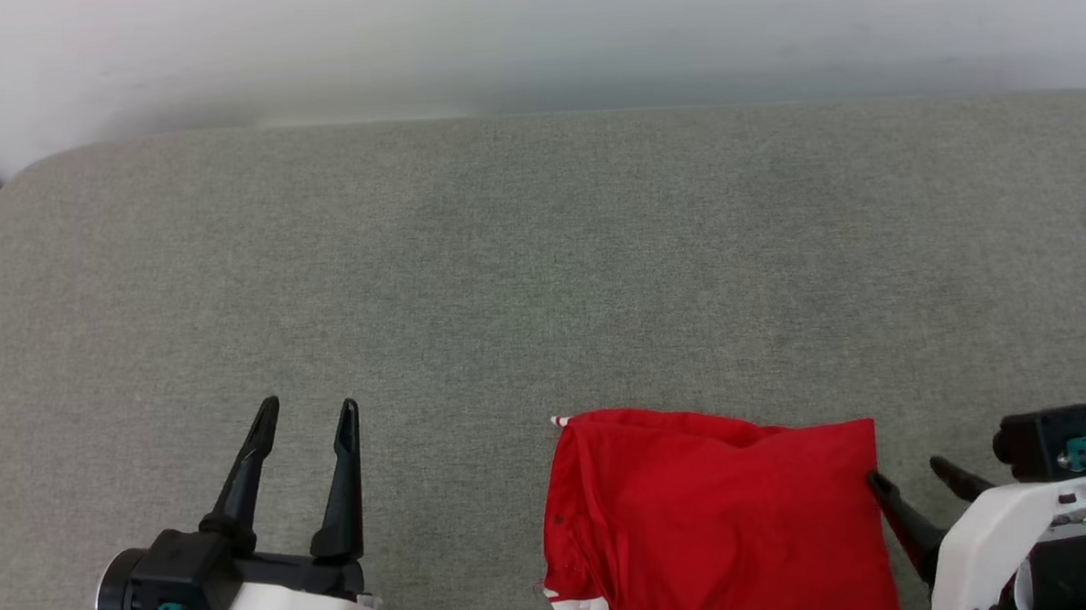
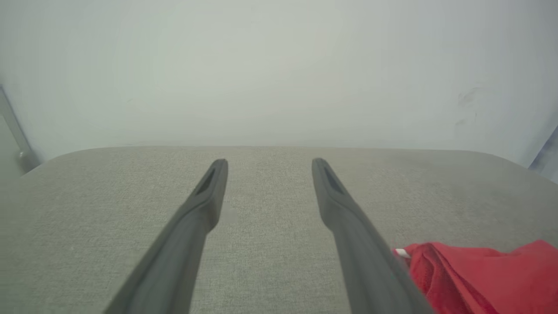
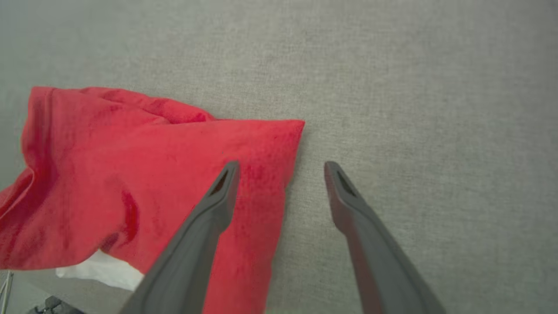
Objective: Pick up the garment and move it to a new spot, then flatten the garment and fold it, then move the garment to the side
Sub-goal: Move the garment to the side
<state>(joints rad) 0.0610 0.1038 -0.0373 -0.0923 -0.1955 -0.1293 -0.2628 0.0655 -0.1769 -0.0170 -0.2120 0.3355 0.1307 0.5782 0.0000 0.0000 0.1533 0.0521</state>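
Note:
The garment [image 1: 717, 517] is a red shirt lying folded on the grey surface at the lower middle-right of the head view, with red-white trim at its lower left corner. It also appears as the garment [image 3: 144, 174] in the right wrist view, a white part peeking out beneath, and as the garment [image 2: 484, 279] at the lower right of the left wrist view. My right gripper [image 1: 908, 474] is open at the shirt's right edge, one finger over the cloth. To the shirt's left my left gripper [image 1: 309, 407] hangs open over bare surface.
A grey fabric-covered surface [image 1: 505, 270] spreads wide, with rounded far corners. Behind it stands a pale wall [image 1: 531, 40]. The surface's far edge runs across the upper part of the head view.

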